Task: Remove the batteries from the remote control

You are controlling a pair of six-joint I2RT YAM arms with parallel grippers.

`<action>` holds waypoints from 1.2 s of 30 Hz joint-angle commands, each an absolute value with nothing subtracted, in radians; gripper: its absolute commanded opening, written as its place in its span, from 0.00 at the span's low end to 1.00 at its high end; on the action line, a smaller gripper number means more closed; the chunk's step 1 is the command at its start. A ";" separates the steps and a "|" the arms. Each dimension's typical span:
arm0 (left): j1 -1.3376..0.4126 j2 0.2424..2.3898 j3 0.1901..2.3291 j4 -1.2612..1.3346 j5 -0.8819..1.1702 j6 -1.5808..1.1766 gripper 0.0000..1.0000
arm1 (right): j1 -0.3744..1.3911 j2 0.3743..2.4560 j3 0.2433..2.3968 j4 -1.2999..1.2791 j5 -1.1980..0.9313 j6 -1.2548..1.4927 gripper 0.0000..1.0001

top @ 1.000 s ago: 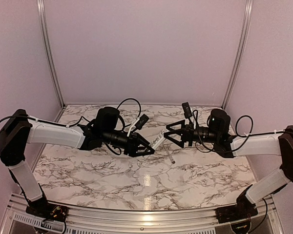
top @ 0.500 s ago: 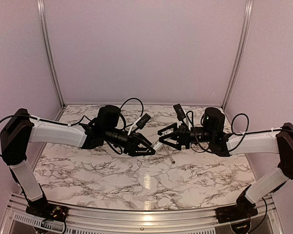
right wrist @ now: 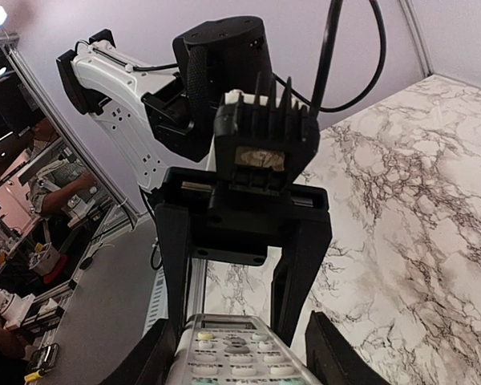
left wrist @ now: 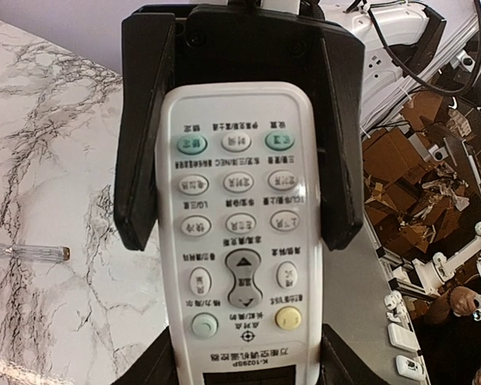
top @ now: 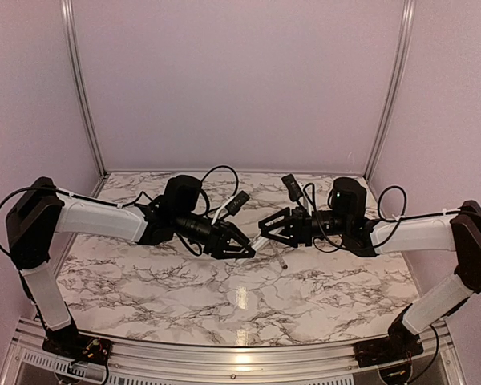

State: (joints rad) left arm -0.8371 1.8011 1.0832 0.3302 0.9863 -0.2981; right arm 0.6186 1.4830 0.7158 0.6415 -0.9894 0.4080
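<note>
**Asker:** Where is the remote?

**Me:** The remote (top: 260, 238) hangs in the air over the middle of the surface (top: 184, 293), a little toward the far side. It lies lengthways, left to right, between my two arms. Its button face looks straight into my left wrist camera.

**Asker:** What are your left fingers doing?

**Me:** My left fingers (left wrist: 144, 375) are opening around the remote at its display end, one on each long edge. That end sits closest to that wrist.

**Asker:** And the right ones?

**Me:** My right fingers (left wrist: 140, 144) straddle the other, rounded end, one on either side of the top rows of buttons. They stand right against the edges. I cannot tell whether they are pressing the remote or only flanking it.

**Asker:** What does the right wrist camera show?

**Me:** It shows my left wrist head-on. The remote runs away from the lens, out from between my right fingers and in between the left pair.

**Asker:** Can you see the batteries?

**Me:** No, the batteries are hidden. Only the button face shows, and no view catches the back.

**Asker:** What else is on the surface?

**Me:** A thin rod (top: 282, 261) lies flat on the marble. It is just near and right of the spot where my fingers meet, and nothing is touching it.
</note>
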 commanded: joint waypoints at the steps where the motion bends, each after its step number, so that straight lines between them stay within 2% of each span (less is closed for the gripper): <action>1: -0.845 1.811 1.131 0.369 0.966 -0.316 0.63 | 0.627 1.494 0.743 0.634 -0.919 0.446 0.05; 2: -0.845 1.809 1.128 0.376 0.963 -0.318 0.70 | 0.628 1.489 0.741 0.635 -0.911 0.453 0.02; 4: -0.842 1.802 1.114 0.409 0.961 -0.342 0.91 | 0.628 1.479 0.736 0.633 -0.889 0.465 0.00; 5: -0.839 1.799 1.107 0.432 0.963 -0.356 0.98 | 0.629 1.472 0.735 0.628 -0.872 0.474 0.00; 6: -0.837 1.795 1.098 0.451 0.961 -0.362 0.99 | 0.628 1.465 0.734 0.622 -0.854 0.484 0.00; 14: -0.824 1.744 1.061 0.433 0.853 -0.313 0.99 | 0.628 1.406 0.717 0.590 -0.762 0.537 0.00; 23: -0.824 1.577 0.978 0.314 0.472 -0.124 0.99 | 0.627 1.348 0.674 0.610 -0.628 0.659 0.00; 29: -0.824 1.426 0.823 0.431 0.212 -0.050 0.99 | 0.628 1.346 0.643 0.675 -0.552 0.760 0.00; 33: -0.823 1.365 0.729 0.532 0.129 -0.008 0.99 | 0.628 1.363 0.641 0.711 -0.508 0.806 0.00; 36: -0.823 1.338 0.617 0.721 0.128 0.089 0.99 | 0.628 1.386 0.646 0.747 -0.499 0.841 0.00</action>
